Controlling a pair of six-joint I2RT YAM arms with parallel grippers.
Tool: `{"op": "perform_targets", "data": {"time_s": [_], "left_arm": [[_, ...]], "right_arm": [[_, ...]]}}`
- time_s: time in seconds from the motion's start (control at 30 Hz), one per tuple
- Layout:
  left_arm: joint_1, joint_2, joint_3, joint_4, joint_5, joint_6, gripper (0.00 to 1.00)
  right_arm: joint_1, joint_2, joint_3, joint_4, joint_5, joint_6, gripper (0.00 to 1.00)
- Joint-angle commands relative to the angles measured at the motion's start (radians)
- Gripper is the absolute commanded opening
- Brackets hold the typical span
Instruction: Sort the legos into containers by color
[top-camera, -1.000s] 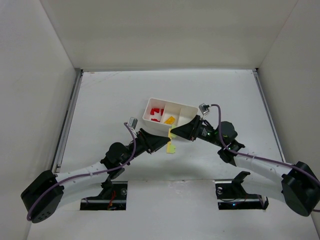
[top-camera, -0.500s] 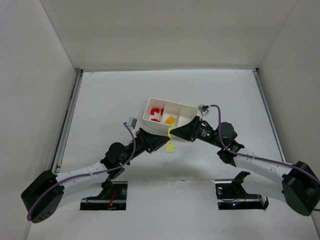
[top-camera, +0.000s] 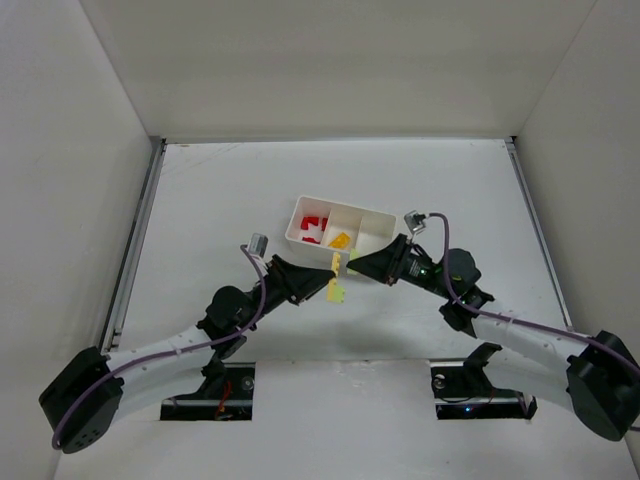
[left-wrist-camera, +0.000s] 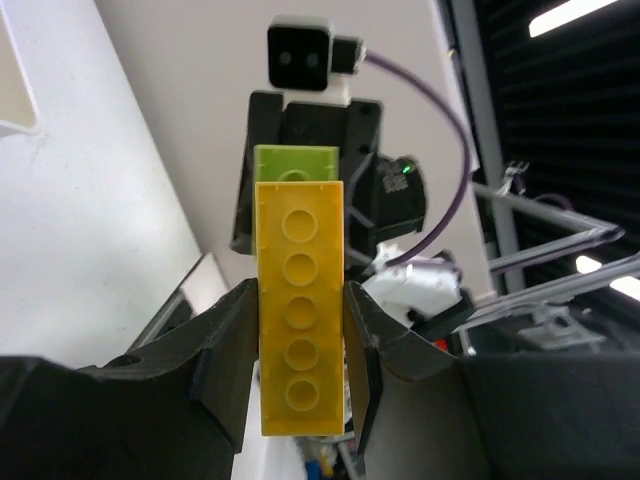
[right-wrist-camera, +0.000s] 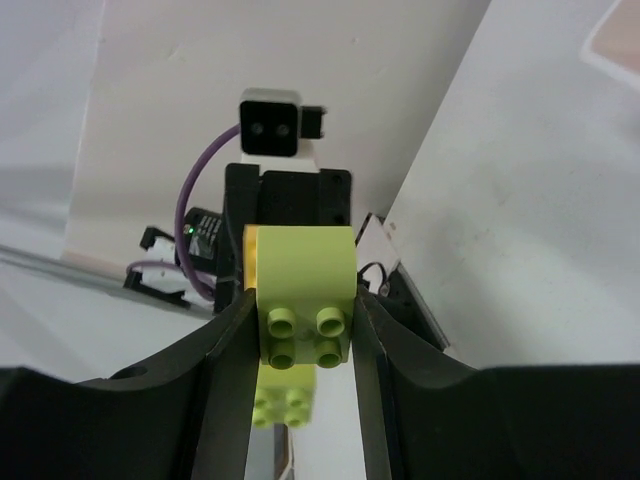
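The white tray (top-camera: 345, 206) sits mid-table. Red legos (top-camera: 313, 228) lie in its left compartment and yellow-orange ones (top-camera: 340, 240) in the middle one. Its right compartment is partly hidden by my right arm. Just in front of the tray both grippers meet. My left gripper (top-camera: 326, 282) (left-wrist-camera: 300, 290) is shut on a long yellow lego (left-wrist-camera: 300, 310) with a pale green lego (left-wrist-camera: 296, 162) at its near end. My right gripper (top-camera: 350, 266) (right-wrist-camera: 303, 300) is shut on another pale green lego (right-wrist-camera: 303, 290).
White walls enclose the table on three sides. Metal rails run along the left edge (top-camera: 135, 235) and the right edge (top-camera: 530, 215). The two arm mounts (top-camera: 215, 385) stand at the near edge.
Both grippers and the bricks held between them have moved slightly apart. The lower pale green piece moved with my left gripper.
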Motion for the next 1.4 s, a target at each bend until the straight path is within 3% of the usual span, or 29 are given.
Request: {"op": "perform_targets", "data": {"time_s": [0.0, 0.23, 0.37, 0.57, 0.7, 0.87, 1.07, 1.13, 1.27, 1.37], "left_arm": [[0.04, -0.071, -0.009, 0.129, -0.033, -0.021, 0.12], [0.066, -0.07, -0.025, 0.135, -0.026, -0.038, 0.12], [0.068, -0.056, -0.019, 0.126, -0.026, -0.026, 0.12], [0.074, -0.042, 0.009, 0.041, -0.037, 0.042, 0.12], [0.077, -0.027, 0.064, -0.052, -0.037, 0.1, 0.12], [0.071, -0.014, 0.106, -0.085, -0.038, 0.129, 0.13], [0.078, -0.001, 0.115, -0.085, -0.027, 0.125, 0.13], [0.078, 0.001, 0.113, -0.085, -0.026, 0.123, 0.13], [0.092, 0.003, 0.116, -0.085, -0.026, 0.115, 0.13], [0.098, 0.013, 0.129, -0.079, -0.024, 0.103, 0.13]], "right_arm": [[-0.062, -0.029, -0.025, 0.029, -0.019, -0.028, 0.32], [-0.136, -0.021, -0.006, 0.012, -0.073, -0.046, 0.33], [-0.211, 0.025, 0.07, -0.108, -0.062, -0.141, 0.33], [-0.219, 0.054, 0.225, -0.476, 0.228, -0.442, 0.34], [-0.127, 0.117, 0.343, -0.652, 0.5, -0.598, 0.34], [-0.052, 0.227, 0.429, -0.755, 0.701, -0.692, 0.35], [-0.041, 0.282, 0.443, -0.748, 0.757, -0.689, 0.36], [-0.038, 0.286, 0.443, -0.75, 0.78, -0.691, 0.4], [-0.035, 0.272, 0.439, -0.741, 0.783, -0.691, 0.66], [-0.035, 0.224, 0.439, -0.744, 0.774, -0.689, 0.71]]}}
